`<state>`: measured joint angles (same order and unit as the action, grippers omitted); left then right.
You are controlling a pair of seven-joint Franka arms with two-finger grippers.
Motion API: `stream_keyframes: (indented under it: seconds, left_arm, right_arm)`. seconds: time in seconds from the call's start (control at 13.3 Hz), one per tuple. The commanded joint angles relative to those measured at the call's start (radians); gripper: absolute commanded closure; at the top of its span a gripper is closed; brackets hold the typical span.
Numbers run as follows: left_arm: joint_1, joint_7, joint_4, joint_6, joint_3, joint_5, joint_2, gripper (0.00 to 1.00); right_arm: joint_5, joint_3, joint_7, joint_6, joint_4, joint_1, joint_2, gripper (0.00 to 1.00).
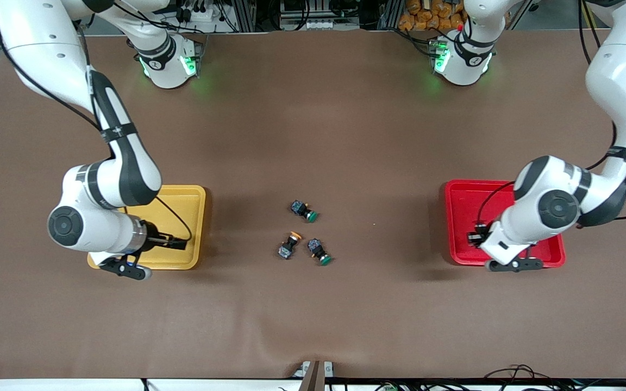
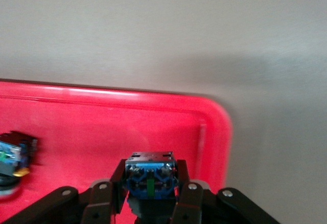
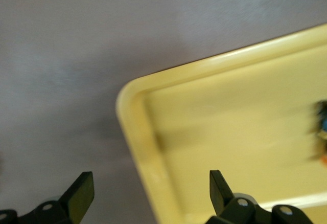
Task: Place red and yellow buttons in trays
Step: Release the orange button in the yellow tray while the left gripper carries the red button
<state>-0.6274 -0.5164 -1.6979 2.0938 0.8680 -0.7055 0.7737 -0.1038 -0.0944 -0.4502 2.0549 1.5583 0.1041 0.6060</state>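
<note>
Hovering over red tray (image 2: 214, 114), left pincer (image 2: 151, 193) grips switch (image 2: 150, 175).

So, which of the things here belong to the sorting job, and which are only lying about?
Belong to the job:
- yellow tray, under the open right gripper
- red tray
- switch held by the left gripper over the red tray
- orange-capped switch mid-table

Only lying about:
- two green-capped switches
</note>
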Motion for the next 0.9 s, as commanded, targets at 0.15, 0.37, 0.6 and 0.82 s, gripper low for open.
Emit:
stream_keyframes:
  seconds: [0.15,0.37,0.6,0.82]
  left_arm:
    - [-0.103,0.131,-0.045,-0.014,0.02,-0.012,-0.004,0.87]
    - [-0.11,0.148,-0.048,0.0,0.014,-0.017,0.018,0.86]
    - [-0.106,0.148,-0.068,0.021,-0.006,-0.028,0.036,0.8]
    - [-0.1,0.148,-0.078,0.054,-0.027,-0.028,0.039,0.78]
  right_arm:
    - [-0.014,0.002,-0.252,-0.006,-0.098,0.121,0.05,0.0]
    - [-0.014,0.002,-0.366,0.039,-0.138,0.186,0.09,0.0]
    - [-0.014,0.002,-0.424,0.094,-0.193,0.247,0.142,0.0]
    - [-0.019,0.002,-0.501,0.113,-0.297,0.276,0.214,0.0]
